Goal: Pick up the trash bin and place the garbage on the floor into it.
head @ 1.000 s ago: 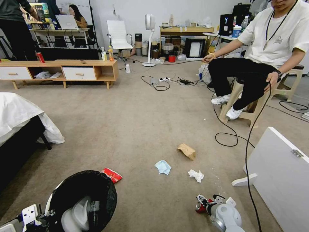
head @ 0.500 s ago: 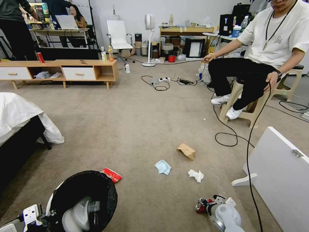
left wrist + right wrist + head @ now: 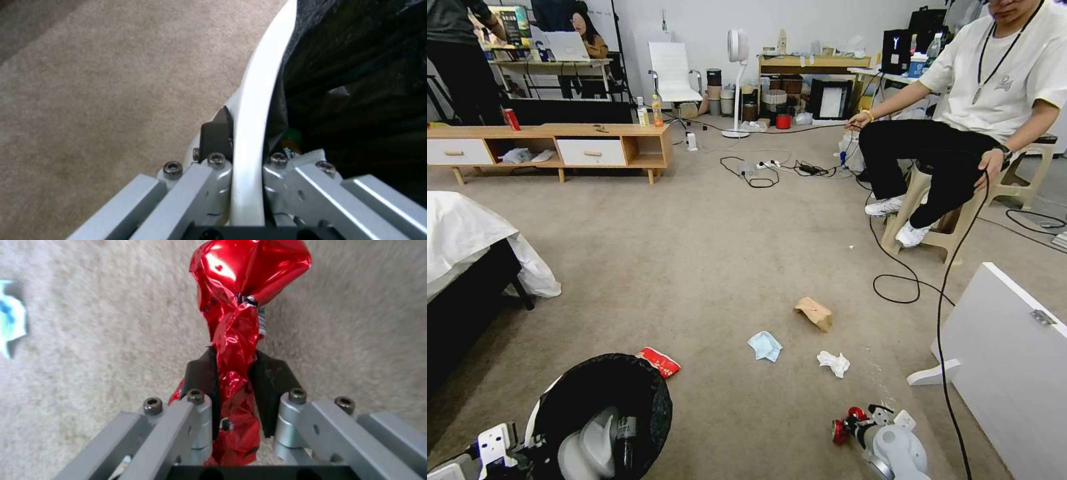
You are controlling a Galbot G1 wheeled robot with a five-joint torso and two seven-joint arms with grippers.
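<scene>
a wide room of beige-grey carpet, the floor (image 3: 707,267), runs back to a low wooden cabinet (image 3: 594,143) and cluttered desks, with a bed (image 3: 460,233) along the robot's left and a white panel (image 3: 1014,347) on its right.

the trash bin (image 3: 604,407) is the biggest task thing, hanging at the robot's lower left with its black bag open upward. the left gripper (image 3: 247,173) is clenched on the bin's white rim, one finger outside the wall and one inside against the liner.

ahead of both grippers lie the loose pieces of garbage: the brown paper bag (image 3: 814,312) farthest out, the red-white snack packet (image 3: 659,361) just beyond the bin's far edge, then the light blue mask (image 3: 764,345) and the white tissue (image 3: 834,363) between the two arms.

the right gripper (image 3: 234,380) sits low at the robot's lower right, pinched tight on the crinkled red foil packet, most of which sticks out past the fingertips.

by my reading the step in hand is carrying this foil packet to the bin; the next move calls for bringing the right jaws over the bag's opening before letting go, with the bin kept steady.

the head view gives the spacing of bin, foil packet and litter; the wrist views show each grip up close, and the left one catches something green and orange deep in the bag.
</scene>
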